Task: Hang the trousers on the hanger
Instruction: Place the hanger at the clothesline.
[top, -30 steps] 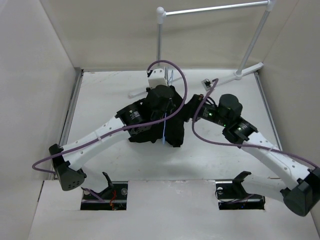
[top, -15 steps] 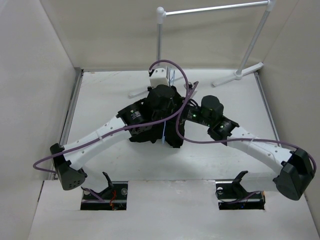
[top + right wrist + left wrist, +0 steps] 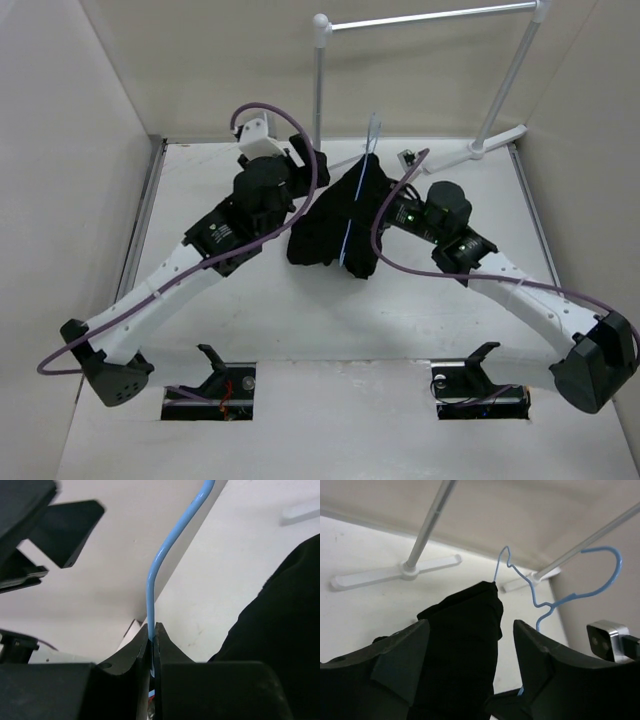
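Since the earlier top views, the left arm has swung off the bundle toward the far left, and the right arm has closed on the hanger.

**Right pincer** (image 3: 152,639): the jaws are pressed together on the thin blue wire of the hanger (image 3: 165,555), which rises straight out of them. The trousers (image 3: 280,630) hang just to the right of the clamp in this wrist view.

**Left pincer** (image 3: 470,630): the jaws stand wide apart and grip nothing. The trousers (image 3: 465,645) show between the two fingers but farther off, apparently untouched.

**Load:** in the top view the right pincer (image 3: 372,185) holds the hanger (image 3: 346,238) upright near the middle of the table (image 3: 200,320). The hook points up, and the trousers (image 3: 325,225) hang from it as one dark bunch. The left pincer (image 3: 305,155) sits beside them on the left. The white rack (image 3: 318,80) stands at the far edge, just beyond.

**Progress:** the cloth appears to be carried by the hanger (image 3: 540,605), so the main step looks largely done. What seems to remain is checking that it sits securely, then setting it down or hanging it up.

**Not resolved:**
- The lower part of the hanger is covered by cloth, so it cannot be told whether the trousers lie over the bar or only catch on one shoulder.
- Whether the hem touches the table is not clear.
- The two legs cannot be told apart.
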{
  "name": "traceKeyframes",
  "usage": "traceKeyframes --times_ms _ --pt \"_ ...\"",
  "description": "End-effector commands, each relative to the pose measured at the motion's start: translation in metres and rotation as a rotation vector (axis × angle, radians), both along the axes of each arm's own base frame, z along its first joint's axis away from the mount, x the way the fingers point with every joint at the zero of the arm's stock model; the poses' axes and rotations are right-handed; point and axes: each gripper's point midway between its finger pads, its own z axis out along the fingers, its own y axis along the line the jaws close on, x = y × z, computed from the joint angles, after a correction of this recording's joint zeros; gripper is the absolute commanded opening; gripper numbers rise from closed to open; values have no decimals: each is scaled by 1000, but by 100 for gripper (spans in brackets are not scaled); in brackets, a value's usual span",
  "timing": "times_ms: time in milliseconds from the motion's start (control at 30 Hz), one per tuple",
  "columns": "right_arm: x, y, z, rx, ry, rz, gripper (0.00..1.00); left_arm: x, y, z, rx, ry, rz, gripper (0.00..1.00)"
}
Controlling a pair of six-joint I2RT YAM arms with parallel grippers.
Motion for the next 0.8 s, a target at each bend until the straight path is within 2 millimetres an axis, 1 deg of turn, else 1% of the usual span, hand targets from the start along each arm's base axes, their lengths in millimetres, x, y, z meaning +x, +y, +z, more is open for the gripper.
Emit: traceKeyframes --times_ms 0,33,67,100,133,200,333,433,600,667,767 --pt "6 -17 79 89 -222 -24 1 -8 16 43 -127 -92 -11 73" --pt "10 -21 86 85 -234 -31 1 -8 23 46 -132 -99 0 84" --pt "14 -25 94 78 -252 -36 0 -6 29 45 -129 -97 12 92" --pt "21 -29 103 66 -266 -45 0 -4 34 42 -121 -90 22 98" --pt "28 -34 109 55 -274 -58 0 -1 39 35 -111 -74 27 99" --pt "48 -45 125 20 -282 -91 0 3 46 19 -98 -37 42 100" --pt "92 -71 151 -40 -280 -184 0 9 55 -28 -74 61 60 100" --pt "128 -93 166 -42 -266 -252 0 12 62 -63 -54 133 68 100" --pt "178 -113 183 -17 -257 -309 0 11 69 -112 -26 232 74 100" --pt "193 -121 185 -14 -252 -328 0 10 71 -124 -22 258 77 100" --pt "214 -135 185 -16 -240 -355 0 9 73 -134 -22 277 78 100"
